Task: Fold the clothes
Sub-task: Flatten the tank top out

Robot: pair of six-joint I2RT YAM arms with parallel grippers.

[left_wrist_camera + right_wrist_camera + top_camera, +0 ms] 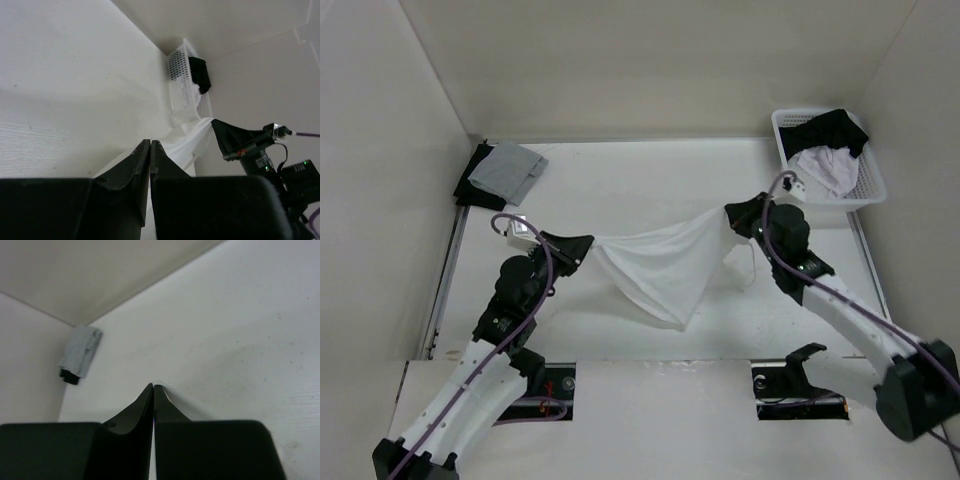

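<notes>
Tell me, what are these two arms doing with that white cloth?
Two robot arms are holding a white top up between them. The left gripper pinches one upper corner and the right gripper the other, so it hangs as a sagging triangle pointing down toward the table. No fold shows yet. A basket sits at the far right, a folded grey cloth at the far left.

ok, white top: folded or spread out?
Spread, not folded. The white top hangs stretched between the left gripper and right gripper, both shut on its upper edge, lower point drooping.
</notes>
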